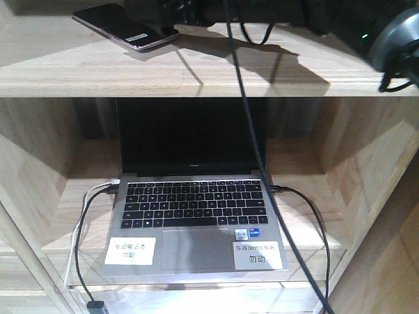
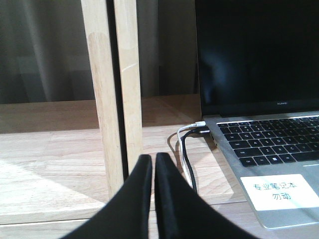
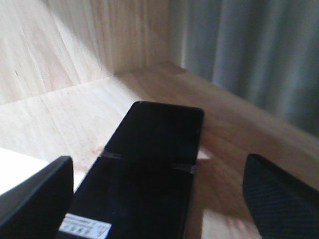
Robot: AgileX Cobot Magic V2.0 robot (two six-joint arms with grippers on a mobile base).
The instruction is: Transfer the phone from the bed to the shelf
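The phone (image 1: pixel 121 25), a glossy black slab with a pinkish edge and a small white sticker, lies flat on the upper board of the light wood shelf (image 1: pixel 196 72). In the right wrist view the phone (image 3: pixel 154 144) sits between the spread fingers of my right gripper (image 3: pixel 158 164), which is open; a clear gap shows on the right side, and the left finger stands close beside the phone. My left gripper (image 2: pixel 153 158) is shut and empty, low in front of a shelf upright (image 2: pixel 109 74). The bed is out of view.
An open silver laptop (image 1: pixel 196 216) with a dark screen stands in the lower compartment, with black and white cables (image 1: pixel 82 222) plugged in at its sides. A black cable (image 1: pixel 242 98) hangs down from my right arm. A grey curtain (image 3: pixel 249 50) hangs behind the shelf.
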